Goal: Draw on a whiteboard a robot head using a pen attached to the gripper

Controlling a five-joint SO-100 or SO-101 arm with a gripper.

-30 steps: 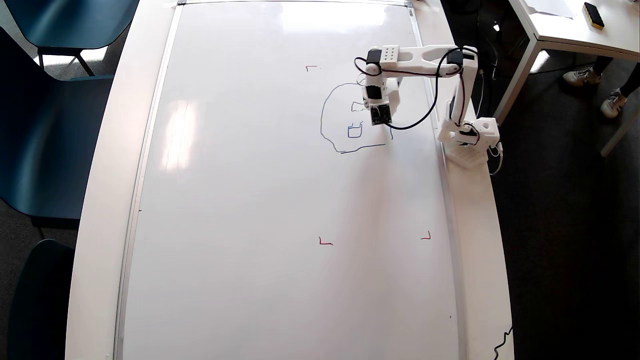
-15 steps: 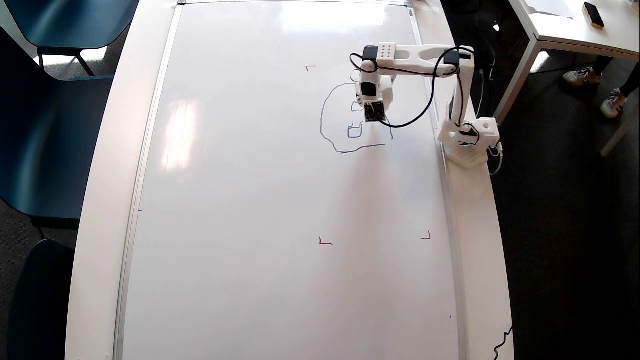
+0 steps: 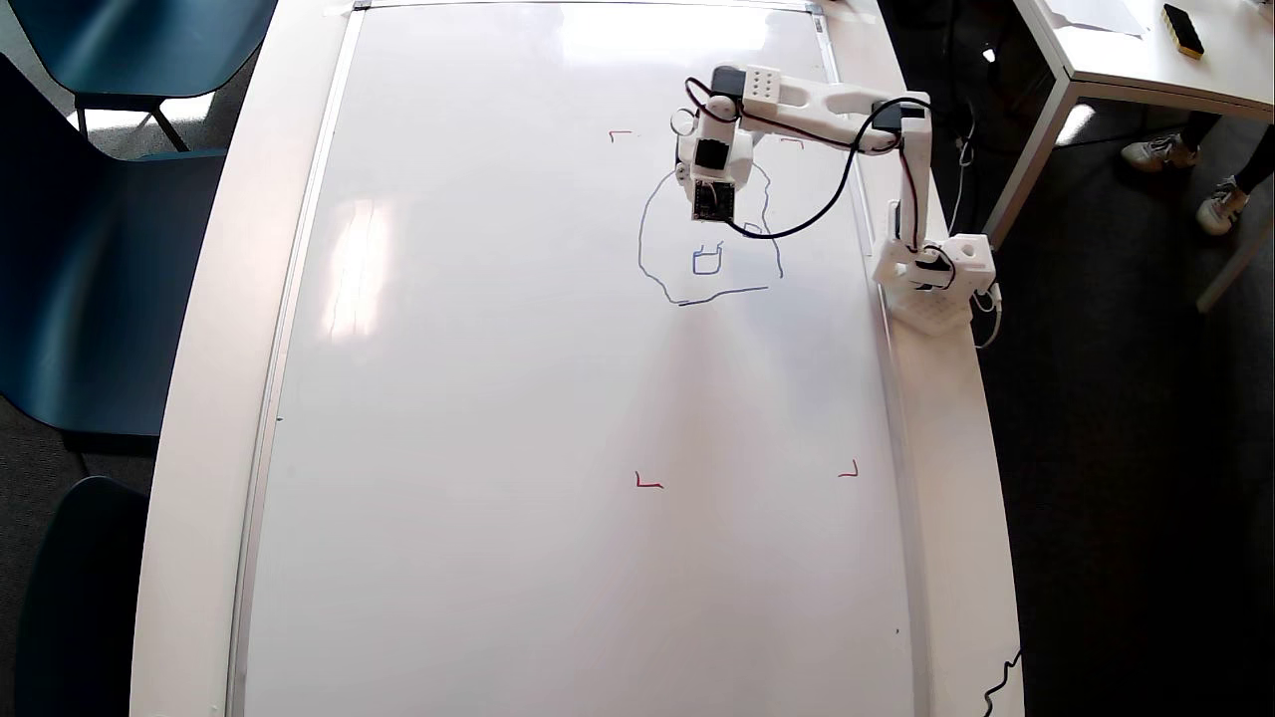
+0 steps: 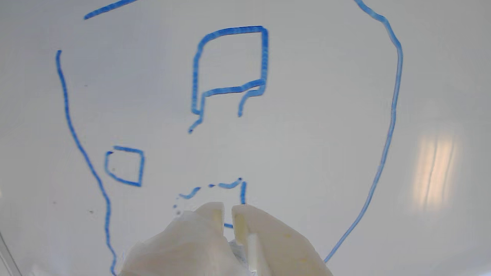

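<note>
The thin blue line drawing of a robot head (image 3: 709, 234) sits near the far right corner of the big glossy white whiteboard with its thin silver frame (image 3: 518, 398), close to the right-hand edge. The white plastic pointed gripper (image 4: 228, 211) hangs over its upper part, the two jaws drawn almost together with only a narrow slit between them; no pen is clamped in there.

The risk, to my eye: the lines by the tips are already broken into dashes, so uneven pressure could leave more gaps, or a stroke could cross the square mouth.

The wrist view shows the dotted, half-made eye beside the jaws and the small finished one; the overhead view alone shows the board's edges and the small red corner marks (image 3: 647, 483).
</note>
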